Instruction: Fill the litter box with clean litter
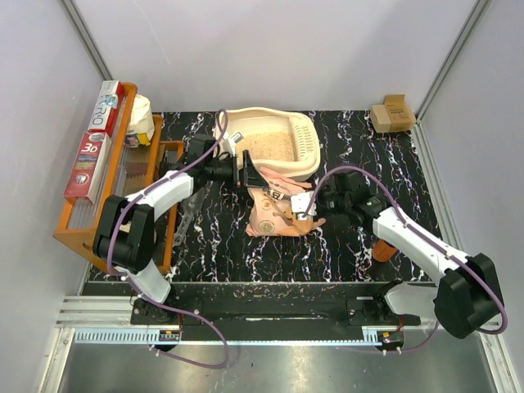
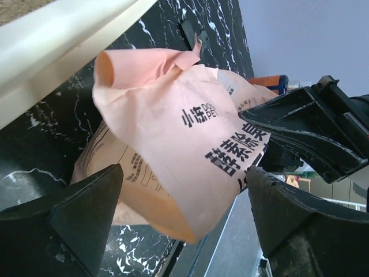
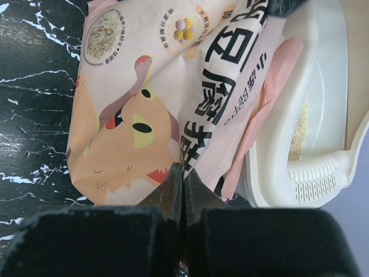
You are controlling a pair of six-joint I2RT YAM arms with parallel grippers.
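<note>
The cream litter box (image 1: 304, 164) sits at the back middle of the table, with pale tan litter (image 1: 264, 145) inside it. The pink-and-white printed bag (image 1: 274, 214) lies crumpled just in front of the box. My right gripper (image 1: 307, 206) is shut on a fold of the bag (image 3: 144, 109) at its right side, and the box (image 3: 305, 69) and its litter (image 3: 298, 130) show beyond. My left gripper (image 1: 244, 172) is wide open at the bag's upper end. In the left wrist view the bag (image 2: 173, 133) lies between and beyond the spread fingers (image 2: 63, 213), under the box rim (image 2: 57, 40).
An orange wooden tray (image 1: 82, 233) stands along the left edge with boxed rolls (image 1: 94, 151) and a white jar (image 1: 141, 119). A small cardboard box (image 1: 391, 115) sits at the back right. An orange object (image 1: 382, 250) lies beside the right arm.
</note>
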